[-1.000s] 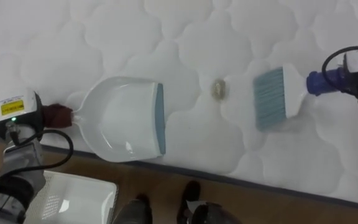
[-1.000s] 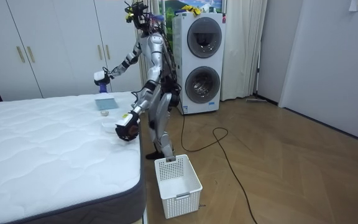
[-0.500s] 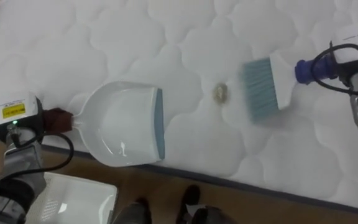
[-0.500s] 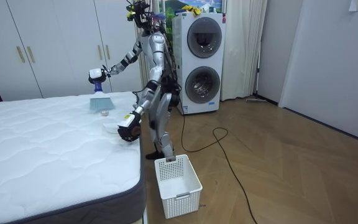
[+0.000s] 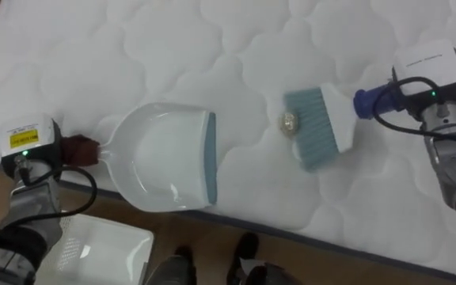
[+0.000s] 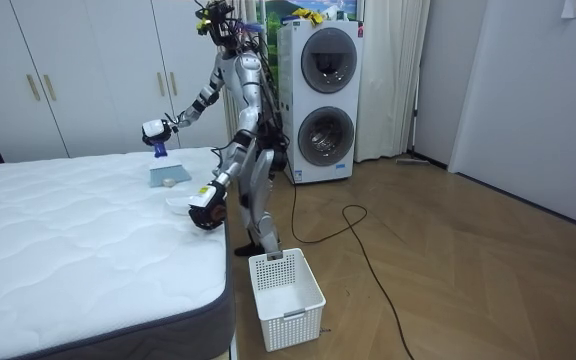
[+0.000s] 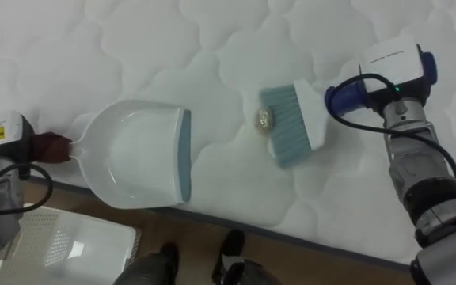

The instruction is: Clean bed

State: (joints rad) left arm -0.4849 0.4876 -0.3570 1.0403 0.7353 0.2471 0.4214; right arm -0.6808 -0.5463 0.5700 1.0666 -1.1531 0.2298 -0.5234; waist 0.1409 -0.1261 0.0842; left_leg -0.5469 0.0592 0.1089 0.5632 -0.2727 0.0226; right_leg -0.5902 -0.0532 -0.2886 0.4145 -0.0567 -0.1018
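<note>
A white dustpan (image 5: 161, 162) with a blue lip lies on the quilted white mattress (image 5: 212, 47) near its front edge, mouth facing right. My left hand (image 5: 71, 149) is shut on its handle at the left. A small tan scrap (image 5: 290, 121) sits on the mattress to the right of the pan. A brush (image 5: 319, 127) with light blue bristles and a blue handle rests against the scrap's right side. My right hand (image 5: 438, 107) is shut on that handle. In the room view I stand at the bed's corner with the brush (image 6: 158, 175) reached out over the mattress.
A white plastic basket (image 5: 93, 253) stands on the wooden floor below the mattress edge, beside my feet (image 6: 286, 298). Two stacked washing machines (image 6: 326, 100) stand behind me. White wardrobes (image 6: 78, 70) line the far wall.
The brush has swept left across the mattress and its bristles now touch the scrap. The dustpan and left hand have stayed put.
</note>
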